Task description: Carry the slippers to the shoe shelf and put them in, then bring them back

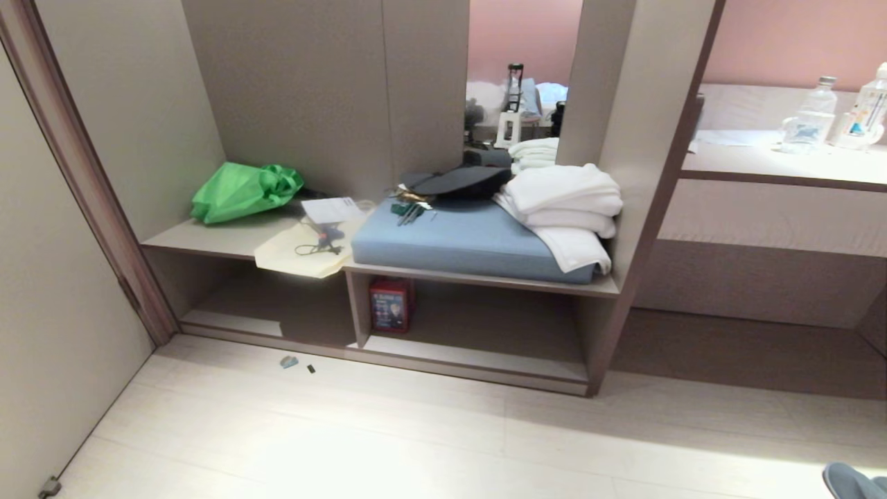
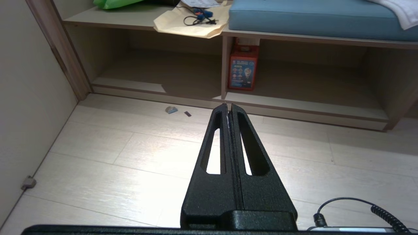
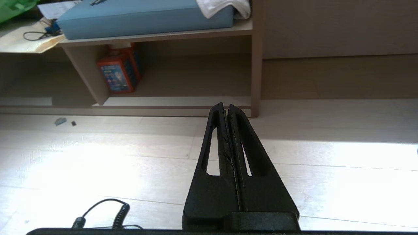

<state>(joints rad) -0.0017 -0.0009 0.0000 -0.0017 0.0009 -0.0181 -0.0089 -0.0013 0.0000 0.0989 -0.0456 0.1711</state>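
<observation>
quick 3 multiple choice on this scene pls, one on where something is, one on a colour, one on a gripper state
1. Where is the red box?
A. on the blue cushion
B. in the low cubby under the cushion, by the divider
C. on the floor by the door

2. What colour is the bag on the bench top?
A. green
B. black
C. orange

3. How do the left gripper and right gripper stand?
A. both open
B. left open, right shut
C. both shut, holding nothing

Answers:
1. B, it stands inside the cubby beneath the blue cushion, against the upright divider.
2. A, it is bright green, lying in the left corner.
3. C, in each wrist view the fingers meet, with only floor beyond.
</observation>
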